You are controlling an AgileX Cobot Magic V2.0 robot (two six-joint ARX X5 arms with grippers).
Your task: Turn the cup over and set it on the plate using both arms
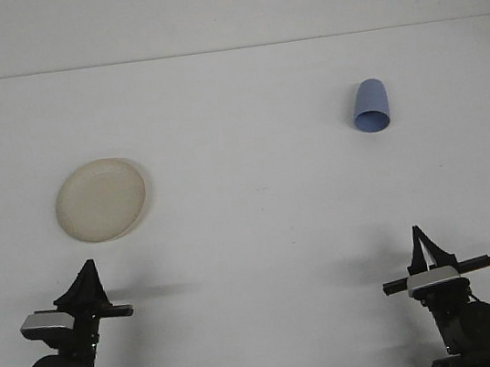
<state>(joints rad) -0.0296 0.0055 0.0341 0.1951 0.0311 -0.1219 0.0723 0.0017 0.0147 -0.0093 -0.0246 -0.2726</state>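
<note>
Your small blue plastic cup (370,107) lies on its side at the far right of the white table (257,200), almost straight ahead of your right hand (417,236), well apart from it; I cannot tell either hand's opening.

From my feed: pale cream round plastic plate (101,199) sits on the white bench (253,238) at left, small blue plastic cup (370,107) on its side far right, both pincers parked near me.
</note>
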